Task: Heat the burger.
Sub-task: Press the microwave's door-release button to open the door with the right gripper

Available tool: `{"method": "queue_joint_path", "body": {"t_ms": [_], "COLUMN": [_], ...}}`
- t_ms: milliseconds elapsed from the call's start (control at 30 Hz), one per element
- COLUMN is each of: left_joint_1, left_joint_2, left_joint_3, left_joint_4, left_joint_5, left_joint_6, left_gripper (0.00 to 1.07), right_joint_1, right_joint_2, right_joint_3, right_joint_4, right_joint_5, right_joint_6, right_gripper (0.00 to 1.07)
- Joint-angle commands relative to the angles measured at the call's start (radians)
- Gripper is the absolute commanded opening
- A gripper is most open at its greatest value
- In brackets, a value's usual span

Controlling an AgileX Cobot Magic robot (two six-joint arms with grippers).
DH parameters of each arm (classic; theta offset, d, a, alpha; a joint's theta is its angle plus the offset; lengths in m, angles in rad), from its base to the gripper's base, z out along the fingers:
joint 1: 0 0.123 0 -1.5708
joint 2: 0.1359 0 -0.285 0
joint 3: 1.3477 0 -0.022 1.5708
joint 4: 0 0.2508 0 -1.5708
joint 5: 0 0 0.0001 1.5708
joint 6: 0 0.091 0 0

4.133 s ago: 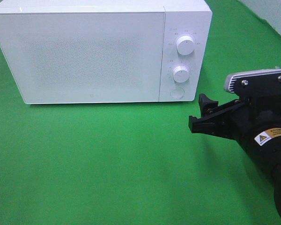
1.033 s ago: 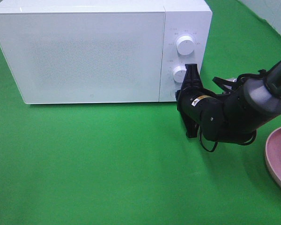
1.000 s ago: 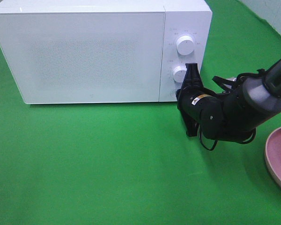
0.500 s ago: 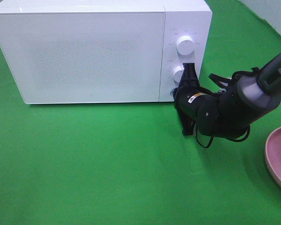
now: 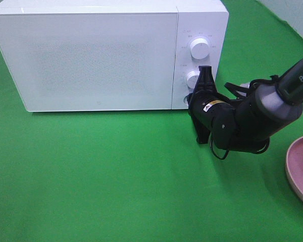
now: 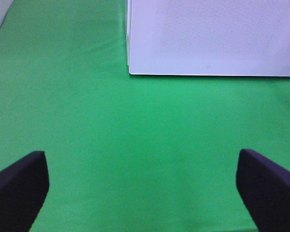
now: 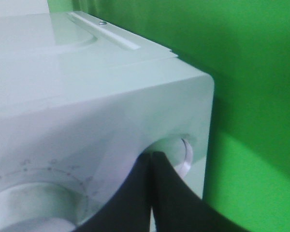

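Note:
The burger is out of view. A white microwave (image 5: pixel 101 55) stands at the back with its door closed. My right gripper (image 5: pixel 192 99) is shut and empty, its tips against the round button (image 5: pixel 186 100) at the bottom of the control panel, below two knobs. The right wrist view shows the closed fingertips (image 7: pixel 152 155) meeting right at that button (image 7: pixel 182 155). My left gripper (image 6: pixel 142 193) is open, with nothing between its fingers, hovering over the green cloth in front of the microwave (image 6: pixel 212 38). It does not show in the high view.
Part of a pink plate (image 5: pixel 300 169) shows at the right edge of the high view. Green cloth (image 5: pixel 116 176) covers the table in front of the microwave. The right arm stretches from the right side toward the panel.
The right gripper has swung in from the front right and edged up against the panel's lower button. The microwave door stays closed. The left gripper has not moved.

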Motion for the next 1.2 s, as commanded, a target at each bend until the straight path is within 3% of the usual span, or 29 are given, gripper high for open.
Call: {"method": "queue_joint_path", "body": {"t_ms": [33,233,367,700,1000,1200], "left_joint_1": [-0.006,-0.006,-0.006,-0.006,-0.006,-0.006], "left_joint_2": [-0.015,-0.015,-0.015,-0.015,-0.015,-0.015], "left_joint_3": [0.004,0.004,0.004,0.004,0.004,0.004], "left_joint_4": [-0.002,-0.002,-0.002,-0.002,-0.002,-0.002], "left_joint_5": [-0.008,-0.008,-0.008,-0.008,-0.008,-0.008], "left_joint_6": [0.000,0.000,0.000,0.000,0.000,0.001], "left_gripper": [0.98,0.98,0.98,0.98,0.98,0.98], "right_joint_1": [-0.014,-0.014,-0.014,-0.014,-0.014,-0.011], "right_joint_2": [-0.021,-0.009,0.049,0.080,0.070,0.006], "right_joint_3": [-0.033,-0.052,-0.122,-0.161,-0.153,-0.091], "right_joint_4": [0.002,0.021,0.020,0.023,0.023,0.018], "right_joint_5": [-0.254,-0.335,-0.377,-0.377,-0.280,-0.116], "right_joint_6": [0.000,0.013,0.018,0.003,-0.004,-0.007], "right_gripper": [0.00,0.00,0.00,0.00,0.00,0.00]}}
